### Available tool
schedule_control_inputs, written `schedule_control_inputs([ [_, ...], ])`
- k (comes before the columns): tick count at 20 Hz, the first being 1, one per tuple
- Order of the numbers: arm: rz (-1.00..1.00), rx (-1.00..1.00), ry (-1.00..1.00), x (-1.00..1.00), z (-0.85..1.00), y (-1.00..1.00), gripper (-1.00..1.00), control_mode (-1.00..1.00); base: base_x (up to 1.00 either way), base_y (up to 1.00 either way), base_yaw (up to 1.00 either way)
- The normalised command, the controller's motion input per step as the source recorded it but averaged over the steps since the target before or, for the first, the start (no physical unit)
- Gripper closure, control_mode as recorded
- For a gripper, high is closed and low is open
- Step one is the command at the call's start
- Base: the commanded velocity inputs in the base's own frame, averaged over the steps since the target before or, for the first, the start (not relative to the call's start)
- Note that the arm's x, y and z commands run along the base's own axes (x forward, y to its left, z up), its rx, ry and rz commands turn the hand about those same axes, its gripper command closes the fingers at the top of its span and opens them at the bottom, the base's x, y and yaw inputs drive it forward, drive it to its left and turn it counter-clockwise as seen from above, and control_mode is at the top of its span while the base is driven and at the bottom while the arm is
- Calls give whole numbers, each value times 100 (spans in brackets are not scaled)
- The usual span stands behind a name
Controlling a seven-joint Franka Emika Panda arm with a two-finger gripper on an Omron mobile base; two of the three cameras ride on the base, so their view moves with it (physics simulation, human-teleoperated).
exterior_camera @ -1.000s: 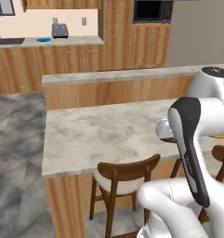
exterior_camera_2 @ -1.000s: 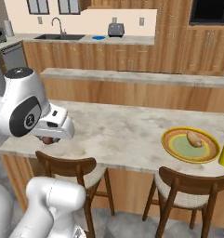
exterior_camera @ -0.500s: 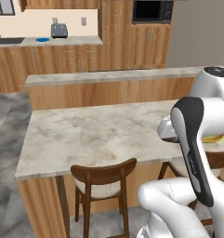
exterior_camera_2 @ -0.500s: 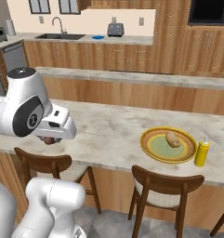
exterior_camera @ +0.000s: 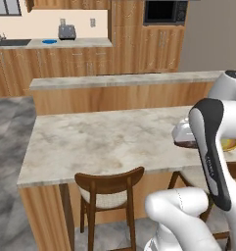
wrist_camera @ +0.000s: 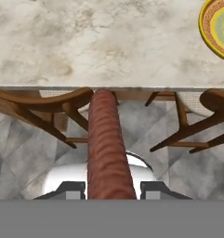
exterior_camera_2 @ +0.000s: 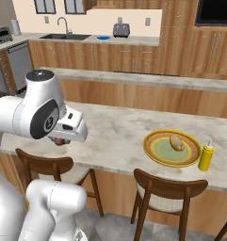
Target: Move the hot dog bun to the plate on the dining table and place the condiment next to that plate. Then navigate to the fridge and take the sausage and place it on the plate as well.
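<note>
While clamped on thin reddish-brown sausage w/ pincer hovering near edge of beige marbled dining table, could drop it short (chairs below). Long axis crosswise to fingers. Yellow-rimmed round plate w/ tan bun well off to pincer's side.

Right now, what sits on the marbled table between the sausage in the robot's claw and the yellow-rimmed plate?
Nothing: in the right base view, bare beige marbled tabletop separates the gripped reddish-brown sausage from the yellow-rimmed round plate.

Wooden chairs (cushioned), toaster, sink
</note>
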Motion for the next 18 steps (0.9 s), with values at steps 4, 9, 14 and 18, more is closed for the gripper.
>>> schedule_control_inputs([
  [4,-9,14,0,81,-9,-100,100,-100,0,0,0],
  [9,-14,6,-1,92,-21,-100,100,-100,0,0,0],
  [14,-14,0,0,81,-58,-100,100,-100,0,0,0],
  [18,-8,0,-2,58,-79,-100,100,-100,0,0,0],
])
